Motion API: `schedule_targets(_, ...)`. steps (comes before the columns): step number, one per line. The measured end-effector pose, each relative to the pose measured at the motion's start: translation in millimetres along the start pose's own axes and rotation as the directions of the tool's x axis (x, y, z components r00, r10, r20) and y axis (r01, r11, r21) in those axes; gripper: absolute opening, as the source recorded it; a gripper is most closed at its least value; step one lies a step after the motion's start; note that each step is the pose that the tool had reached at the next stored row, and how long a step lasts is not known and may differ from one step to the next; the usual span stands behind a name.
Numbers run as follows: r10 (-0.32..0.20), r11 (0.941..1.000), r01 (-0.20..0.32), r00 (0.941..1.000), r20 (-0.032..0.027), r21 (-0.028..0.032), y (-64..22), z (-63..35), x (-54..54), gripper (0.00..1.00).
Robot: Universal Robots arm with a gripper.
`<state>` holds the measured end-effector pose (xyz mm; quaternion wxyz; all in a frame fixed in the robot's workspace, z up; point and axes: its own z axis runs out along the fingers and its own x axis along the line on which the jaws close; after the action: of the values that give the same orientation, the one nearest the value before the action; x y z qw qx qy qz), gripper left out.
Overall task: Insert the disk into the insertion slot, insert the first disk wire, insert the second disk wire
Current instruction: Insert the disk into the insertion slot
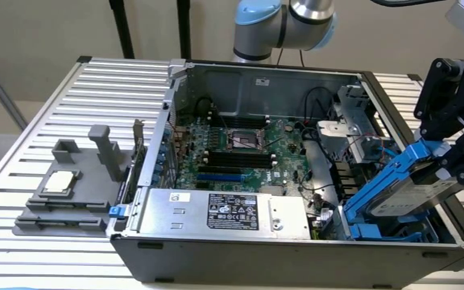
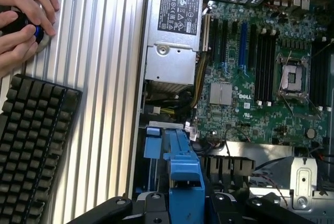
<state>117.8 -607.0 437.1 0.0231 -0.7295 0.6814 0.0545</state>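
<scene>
Take the silver metal power-supply box with the black label (image 1: 232, 211) as your mark. Just beyond it toward the exterior view's right, low in the case's corner, you have the blue-grey plastic drive cage with bright blue clips (image 1: 381, 232), the insertion slot. Further from the box again, the flat silver-grey hard disk in its bright blue plastic carrier (image 1: 409, 192) hangs tilted. Its long axis runs from a low end at the cage mouth up and away from the box, to where the black jaws are clenched on its high end. I judge it not yet seated.
</scene>
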Motion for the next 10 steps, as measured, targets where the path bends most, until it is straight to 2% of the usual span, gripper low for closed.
schedule_targets(3, -0.001, 0.9999, 0.001, 1.0000, -0.0008, 0.0123, 3.4, 0.7, -0.1, 0.32)
schedule_targets(5, -0.002, 0.9998, 0.002, 1.0000, -0.0013, 0.0183, 6.5, 1.3, -0.3, 0.32)
schedule_targets(10, -0.003, 0.9997, 0.003, 1.0000, -0.0016, 0.0228, 9.6, 2.4, -0.4, 0.32)
